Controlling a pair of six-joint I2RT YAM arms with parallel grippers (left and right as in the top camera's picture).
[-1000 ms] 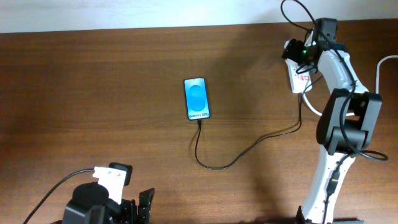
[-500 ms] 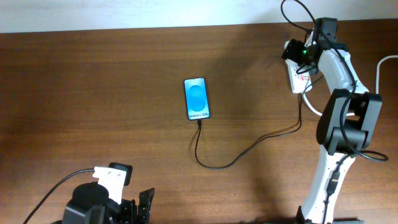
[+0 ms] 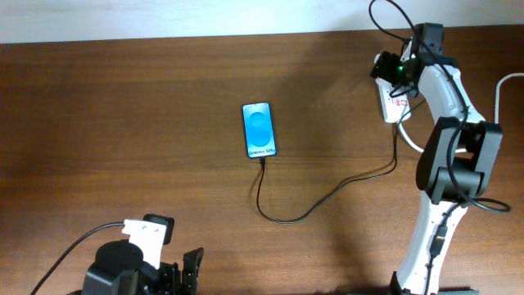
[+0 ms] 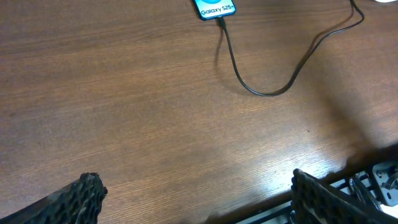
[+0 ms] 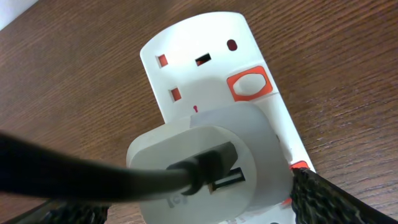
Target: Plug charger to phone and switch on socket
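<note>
The phone (image 3: 259,129) lies flat mid-table with its blue screen lit; its lower edge shows in the left wrist view (image 4: 214,7). The black charger cable (image 3: 282,220) is plugged into the phone's bottom and loops right to the white socket strip (image 3: 391,106). In the right wrist view a white adapter (image 5: 205,168) sits in the strip (image 5: 199,56), with the black cable in its USB port. My right gripper (image 5: 186,208) is open and straddles the adapter. Its right finger touches a red switch (image 5: 300,165). My left gripper (image 4: 202,205) is open and empty at the table's front edge.
A second red switch (image 5: 250,86) sits beside the strip's free outlet. A thick white cord (image 3: 501,90) runs off at the far right. The right arm's base (image 3: 381,292) stands at the front right, and the cable (image 4: 261,92) curves across the table's middle.
</note>
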